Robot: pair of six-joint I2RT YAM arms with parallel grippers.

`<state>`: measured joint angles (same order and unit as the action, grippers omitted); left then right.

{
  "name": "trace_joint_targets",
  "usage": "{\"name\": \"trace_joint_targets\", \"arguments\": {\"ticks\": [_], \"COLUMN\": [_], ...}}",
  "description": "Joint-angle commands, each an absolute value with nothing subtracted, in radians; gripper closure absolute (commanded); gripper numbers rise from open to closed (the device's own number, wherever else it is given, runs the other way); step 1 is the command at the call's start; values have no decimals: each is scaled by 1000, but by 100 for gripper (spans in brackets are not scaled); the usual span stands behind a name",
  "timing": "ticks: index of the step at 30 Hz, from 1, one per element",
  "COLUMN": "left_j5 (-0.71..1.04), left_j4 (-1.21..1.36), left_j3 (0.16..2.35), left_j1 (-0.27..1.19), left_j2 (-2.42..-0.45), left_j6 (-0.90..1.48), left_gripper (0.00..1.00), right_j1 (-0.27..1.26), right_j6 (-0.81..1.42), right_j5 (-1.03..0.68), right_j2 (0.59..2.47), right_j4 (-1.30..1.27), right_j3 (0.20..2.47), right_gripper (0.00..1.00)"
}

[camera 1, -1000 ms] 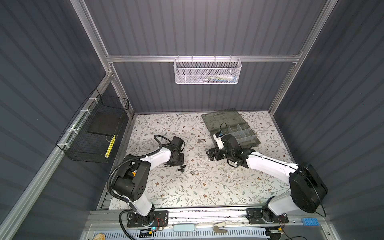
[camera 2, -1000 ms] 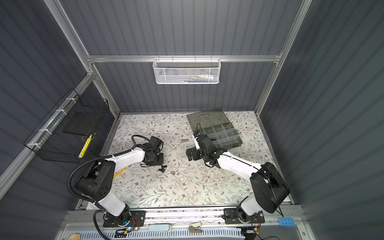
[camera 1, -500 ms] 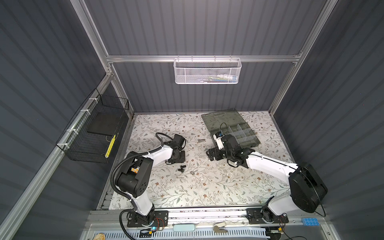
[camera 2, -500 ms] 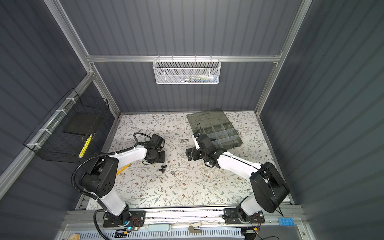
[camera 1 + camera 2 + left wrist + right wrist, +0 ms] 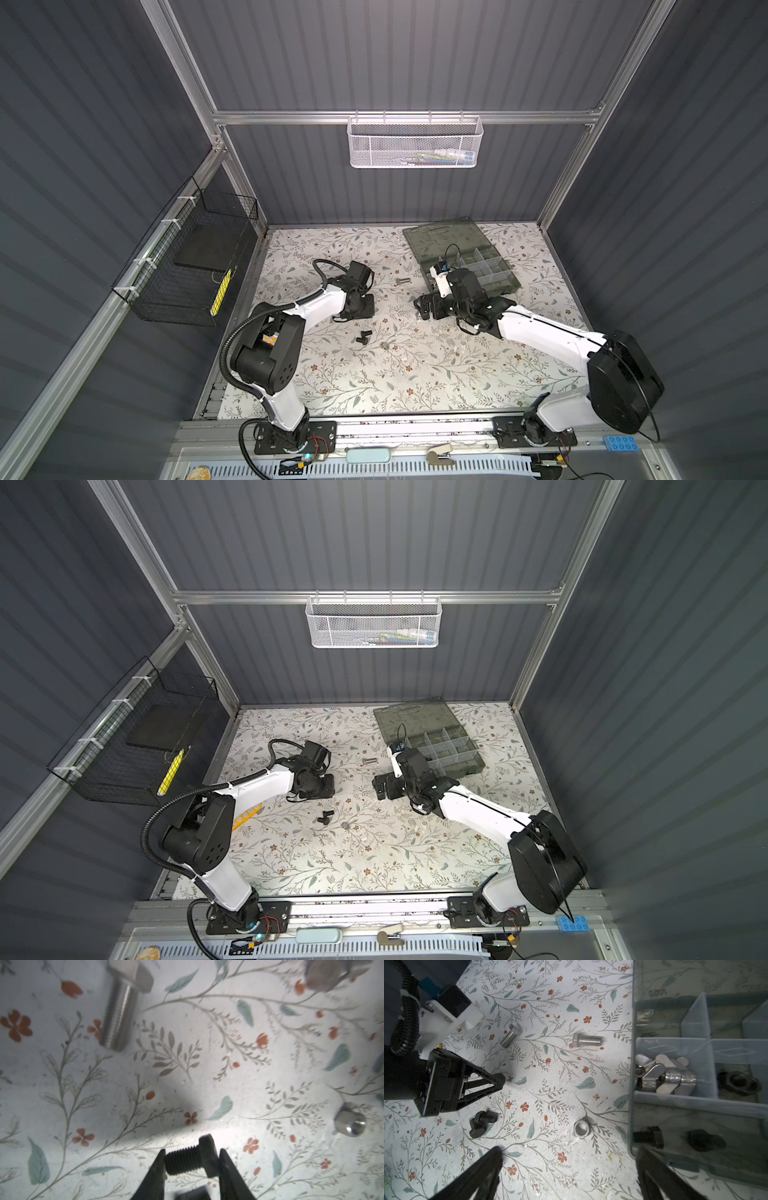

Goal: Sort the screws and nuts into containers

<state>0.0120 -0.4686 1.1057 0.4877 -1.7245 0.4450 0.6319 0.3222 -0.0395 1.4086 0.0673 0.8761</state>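
Observation:
My left gripper [image 5: 191,1160] is shut on a black screw [image 5: 187,1159], held end to end between its fingers a little above the floral mat; it shows in both top views [image 5: 365,309] [image 5: 324,791]. Two more black screws [image 5: 483,1120] [image 5: 363,336] lie beside it on the mat. Further out are two silver screws [image 5: 509,1038] [image 5: 586,1040] and a silver nut [image 5: 581,1129] [image 5: 351,1120]. My right gripper [image 5: 569,1169] [image 5: 422,309] stands wide open and empty, close to the organizer's containers [image 5: 695,1105] [image 5: 482,266], which hold silver wing nuts [image 5: 664,1076] and black parts [image 5: 648,1136].
The organizer's lid [image 5: 440,241] lies open toward the back wall. A white mesh basket [image 5: 415,143] hangs on the back rail and a black wire basket [image 5: 187,266] on the left wall. A yellow tool [image 5: 245,816] lies under the left arm.
My left gripper has drawn a little away from the two black screws on the mat, toward the back. The right arm has moved slightly.

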Motion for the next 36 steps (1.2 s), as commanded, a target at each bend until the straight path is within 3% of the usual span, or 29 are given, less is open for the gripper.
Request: {"name": "trace_joint_targets", "arguments": {"ticks": [1, 20, 36], "left_j5": [53, 163, 197], "left_j4": [-486, -354, -350], "left_j3": [1183, 1588, 1764], "left_j1": [520, 765, 834], "left_j2": [-1704, -2021, -2227], "left_j6": [446, 512, 541], "left_gripper": [67, 65, 61], "right_j1": [589, 304, 249], "right_j6": [359, 485, 483], "right_j5": [-41, -61, -112], "right_j2": [1352, 1016, 995], "right_j4": [113, 264, 205], "right_j3": [877, 715, 643], "right_gripper": [1, 1, 1]}}
